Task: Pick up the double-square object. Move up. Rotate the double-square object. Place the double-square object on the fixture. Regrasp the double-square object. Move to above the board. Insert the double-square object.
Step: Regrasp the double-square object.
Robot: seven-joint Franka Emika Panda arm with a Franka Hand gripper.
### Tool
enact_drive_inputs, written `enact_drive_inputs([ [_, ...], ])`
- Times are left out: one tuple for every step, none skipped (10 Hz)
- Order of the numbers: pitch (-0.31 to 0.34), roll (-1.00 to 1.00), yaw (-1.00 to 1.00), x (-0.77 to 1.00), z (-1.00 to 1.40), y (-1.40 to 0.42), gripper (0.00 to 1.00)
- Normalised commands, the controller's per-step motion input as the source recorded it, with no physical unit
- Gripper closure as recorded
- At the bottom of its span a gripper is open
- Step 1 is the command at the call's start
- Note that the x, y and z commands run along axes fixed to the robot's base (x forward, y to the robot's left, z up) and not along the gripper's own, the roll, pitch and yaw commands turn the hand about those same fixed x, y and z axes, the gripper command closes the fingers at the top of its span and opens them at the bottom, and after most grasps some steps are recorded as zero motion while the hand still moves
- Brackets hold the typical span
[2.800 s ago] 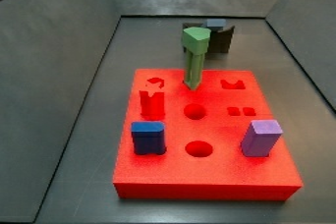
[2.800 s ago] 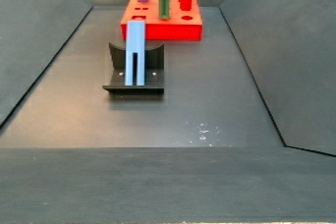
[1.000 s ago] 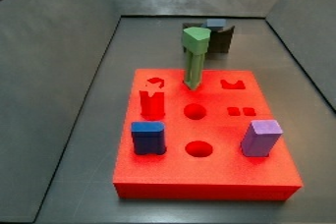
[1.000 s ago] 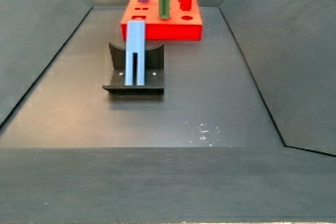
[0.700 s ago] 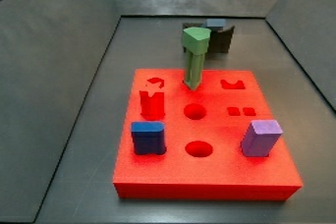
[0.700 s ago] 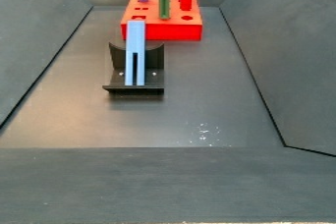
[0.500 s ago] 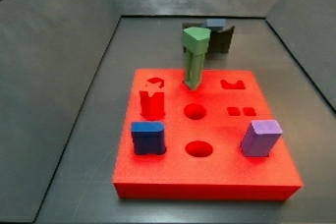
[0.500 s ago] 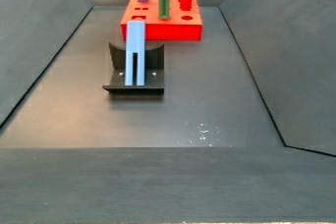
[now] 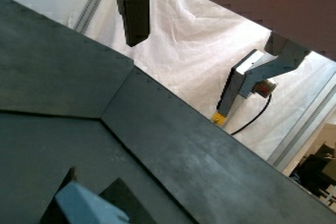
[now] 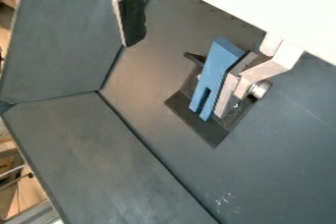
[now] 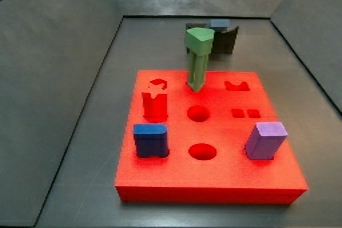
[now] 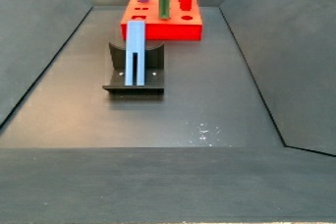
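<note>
Double-square object (image 12: 136, 51) lies on the fixture (image 12: 136, 81)
Hand (image 10: 197, 27) open, empty, above it; board (image 11: 214, 142) holds pegs.

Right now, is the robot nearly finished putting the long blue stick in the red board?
Not yet. The double-square object already lies on the fixture, so picking, turning and placing look done. The gripper hangs open above it, holding nothing, apparently about to regrasp. Left to do: grab it again, carry it over the board and push it in.
</note>
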Motion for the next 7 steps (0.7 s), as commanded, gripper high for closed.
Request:
enact_drive_inputs([
  [0.083, 0.11, 0.15, 0.09, -1.00, 0.03, 0.00],
  [0.062, 0.10, 0.15, 0.10, -1.00, 0.02, 0.00],
  [0.038, 0.09, 0.15, 0.11, -1.00, 0.02, 0.00],
  [0.007, 0.09, 0.14, 0.12, -1.00, 0.02, 0.00],
  [-0.015, 0.09, 0.13, 0.13, -1.00, 0.01, 0.00],
  [-0.037, 0.08, 0.11, 0.14, -1.00, 0.00, 0.00],
  [-0.045, 0.08, 0.10, 0.14, -1.00, 0.00, 0.00],
])
